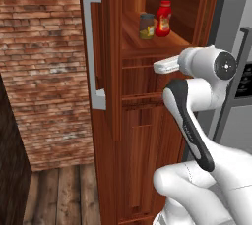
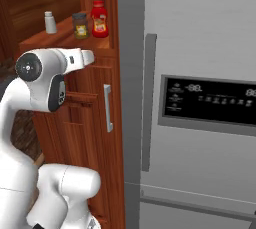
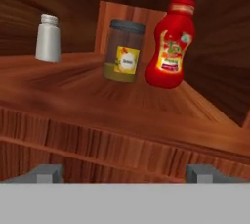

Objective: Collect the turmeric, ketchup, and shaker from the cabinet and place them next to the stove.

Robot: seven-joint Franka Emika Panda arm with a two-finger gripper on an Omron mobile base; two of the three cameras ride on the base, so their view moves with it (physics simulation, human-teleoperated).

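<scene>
Pantry niche, approach stage. I have the gripper (image 3: 125,174) wide open and empty, its two dark tips low in the hand view, level with the front edge of the shelf (image 3: 122,115) and short of all three items. The turmeric (image 3: 123,52) stands near the middle of the shelf. The ketchup (image 3: 171,44) is just beside it toward the fridge (image 2: 200,73), and I cannot tell whether the two touch. The shaker (image 3: 48,38) stands well apart on the other side, further back. All three are upright inside the cabinet (image 1: 128,135); none has been collected yet, and the stove is out of sight.

From the left base view, the hand (image 1: 170,65) sits just below and in front of the shelf lip, so I judge the step in hand to be the reach for the first item. To do it well I would:

- raise the gripper above the lip before advancing, so the tips do not catch the shelf edge;
- pick one target and centre it between the tips; the shaker has free space around it, while the turmeric and ketchup crowd each other, so a tip could nudge the neighbour;
- close on the body, not the cap or lid, keeping the item upright;
- withdraw straight out, clear of the niche walls.
</scene>
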